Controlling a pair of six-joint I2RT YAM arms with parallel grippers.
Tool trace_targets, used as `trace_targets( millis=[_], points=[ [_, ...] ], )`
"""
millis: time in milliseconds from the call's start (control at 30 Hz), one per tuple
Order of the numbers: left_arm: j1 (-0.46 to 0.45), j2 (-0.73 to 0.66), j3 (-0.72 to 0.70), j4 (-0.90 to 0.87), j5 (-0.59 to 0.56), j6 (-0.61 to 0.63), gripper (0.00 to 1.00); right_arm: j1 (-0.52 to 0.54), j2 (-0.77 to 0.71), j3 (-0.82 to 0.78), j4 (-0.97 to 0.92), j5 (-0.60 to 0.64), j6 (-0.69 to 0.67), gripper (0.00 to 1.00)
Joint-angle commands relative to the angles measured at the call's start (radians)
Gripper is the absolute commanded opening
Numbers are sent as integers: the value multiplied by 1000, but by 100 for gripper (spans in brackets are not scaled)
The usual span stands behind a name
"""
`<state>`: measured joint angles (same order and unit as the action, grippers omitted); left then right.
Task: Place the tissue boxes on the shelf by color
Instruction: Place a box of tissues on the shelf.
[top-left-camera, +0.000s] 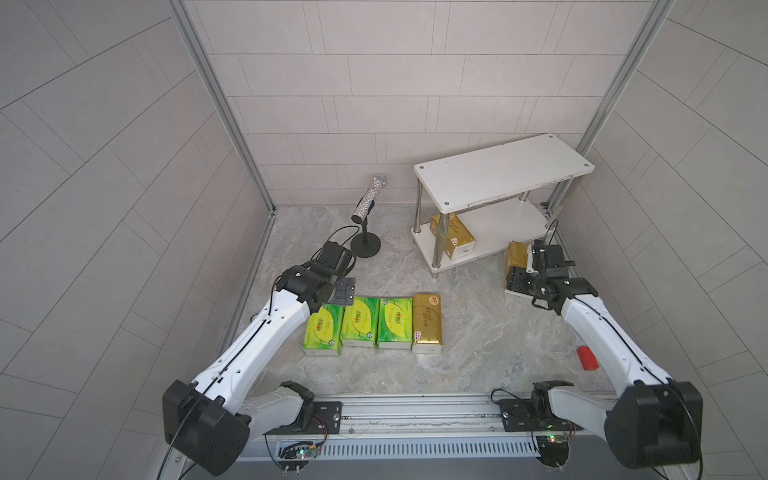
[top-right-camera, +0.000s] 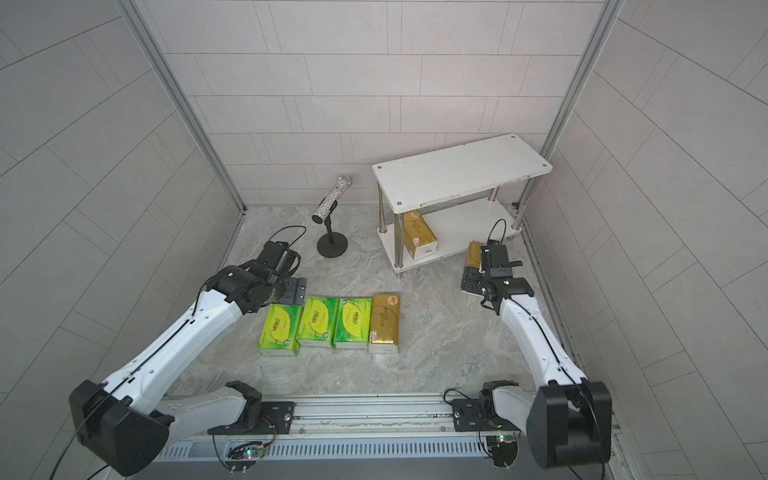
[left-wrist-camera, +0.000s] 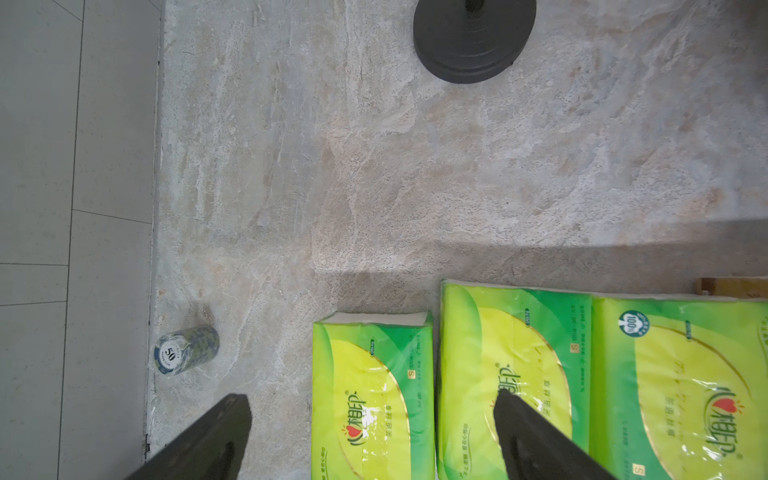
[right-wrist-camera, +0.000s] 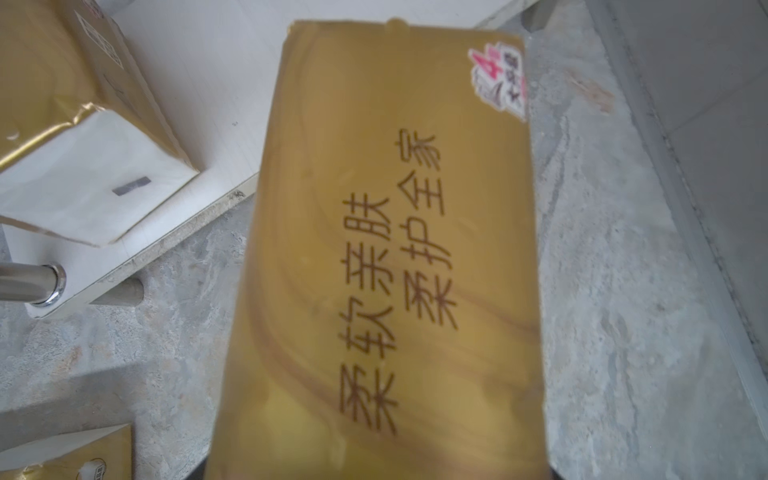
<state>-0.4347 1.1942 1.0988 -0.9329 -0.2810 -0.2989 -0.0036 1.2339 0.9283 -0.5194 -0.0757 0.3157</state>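
Here, right fingers (top-right-camera: 471, 283) clasp 1 gold pack (right-wrist-camera: 395, 249); left fingers (left-wrist-camera: 536, 436) gape wide, empty.

A row of four packs (top-left-camera: 374, 322) lies mid-frame on the surface (top-left-camera: 478, 340). Upper right stands the shelf (top-left-camera: 503, 170), one pack (top-left-camera: 455, 235) on its lower board (top-left-camera: 511, 224), a stand (top-left-camera: 365, 245) to its left.

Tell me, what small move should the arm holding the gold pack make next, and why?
Probably ease the held gold pack onto the shelf's lower board, beside the gold pack already there. The right gripper holds it close by that board.
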Motion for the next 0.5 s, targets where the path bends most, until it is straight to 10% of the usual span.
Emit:
trace_targets(
  millis=[0, 467],
  points=[
    [-5, 37, 2, 46, -28, -24, 100, -21, 135, 138, 33, -121, -145, 74],
    [-12, 121, 53, -12, -58, -61, 100, -54, 567, 430, 131, -191, -259, 75]
  ],
)
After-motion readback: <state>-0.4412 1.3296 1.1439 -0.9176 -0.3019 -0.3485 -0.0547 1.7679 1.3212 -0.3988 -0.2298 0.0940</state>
